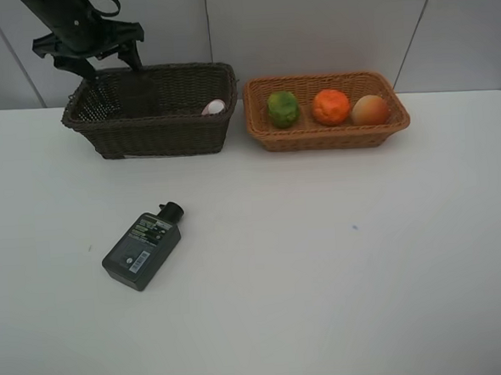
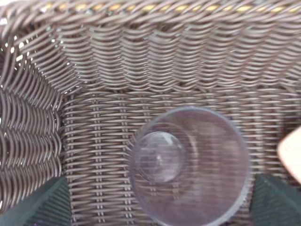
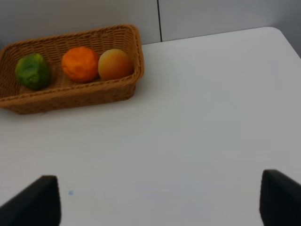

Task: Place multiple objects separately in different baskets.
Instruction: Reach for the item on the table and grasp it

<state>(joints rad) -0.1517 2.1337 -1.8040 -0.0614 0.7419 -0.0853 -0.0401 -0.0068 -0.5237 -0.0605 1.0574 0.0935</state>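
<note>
Purplish cup [image 2: 188,165] sits in dark basket [image 1: 153,125] under left claw [image 1: 106,58], jaws apart. Dark bottle [image 1: 143,245] lies on table [image 1: 324,276]. Risk: rising claw snags wicker rim, dragging basket.

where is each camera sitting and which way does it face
Exterior high: mounted above, looking down at the table; the left claw hangs over the dark basket.
Left wrist: looks straight down into the dark basket at the cup; open fingertips show.
Right wrist: faces across the table to the tan basket; open fingertips show.
Shared: exterior and right wrist both show the green fruit, orange and peach.
</note>
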